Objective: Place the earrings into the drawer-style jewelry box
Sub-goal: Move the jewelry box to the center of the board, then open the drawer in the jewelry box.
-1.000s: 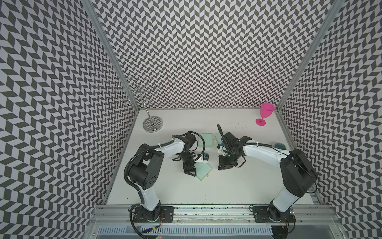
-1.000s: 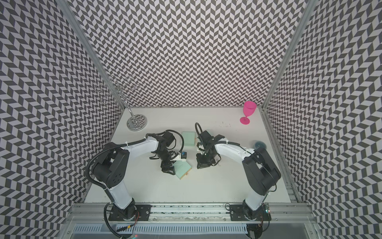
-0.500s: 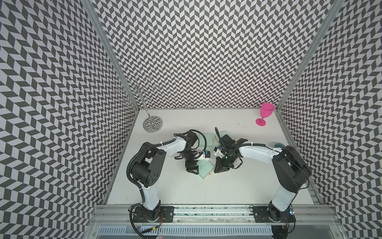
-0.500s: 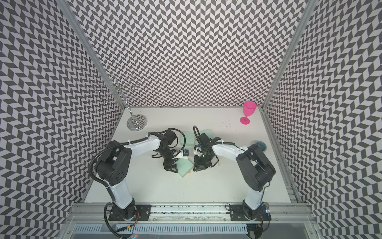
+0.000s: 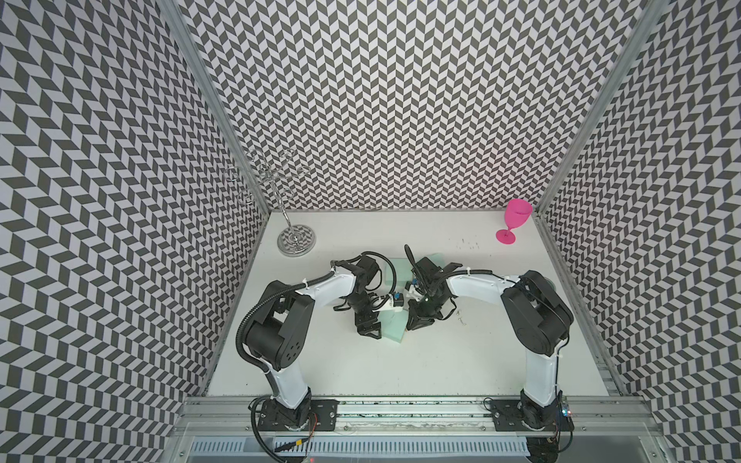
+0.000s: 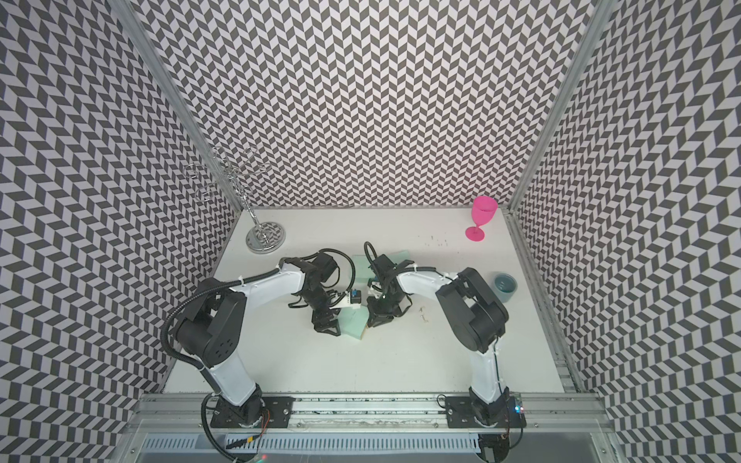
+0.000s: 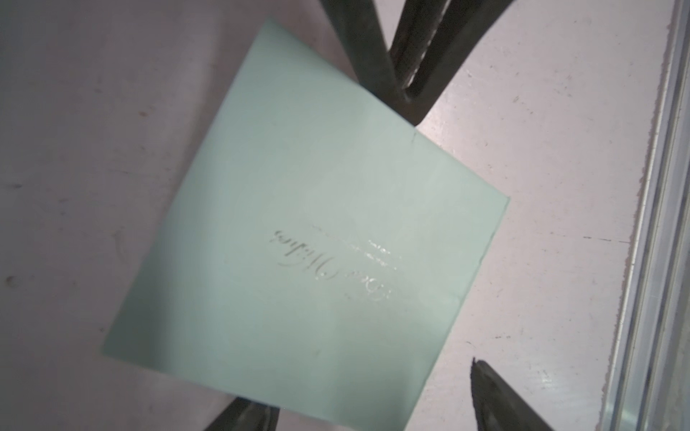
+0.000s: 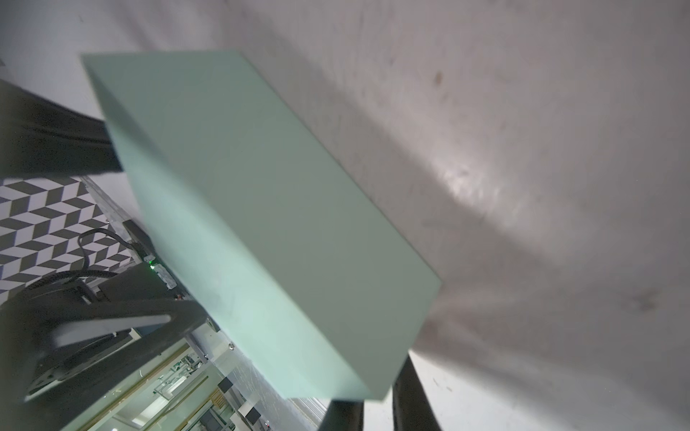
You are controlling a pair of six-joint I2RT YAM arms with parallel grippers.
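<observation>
- The box [image 7: 306, 239] is a flat mint square of matte card with crisp corners, lying on the scuffed white counter [image 5: 401, 368] between the two arms
- Only the left wrist view shows the silvery script stamped on its lid
- Only the right wrist view shows its plain side wall and how thick it is
- The left jaws stand apart over the box: one dark finger [image 7: 242, 414] sits at the box's edge, and the other finger [image 7: 496, 399] is clear of it, over bare counter
- The right jaws are together, with only a thin slit between the tapered dark fingers [image 7: 367, 48]; their tips rest against another edge of the box
- The earrings [image 5: 461, 318], thin silvery wire, lie on the counter at 3 o'clock from the box, just past the right wrist; both top views show them, and neither wrist view does
- A glossy pink goblet [image 5: 514, 224] stands at 1 o'clock
- A chrome wire stand [image 5: 296, 240] with a round mirrored foot stands at 11 o'clock
- A squat grey-blue cup [image 6: 504, 286], at 3 o'clock beyond the right arm, shows in a top view
</observation>
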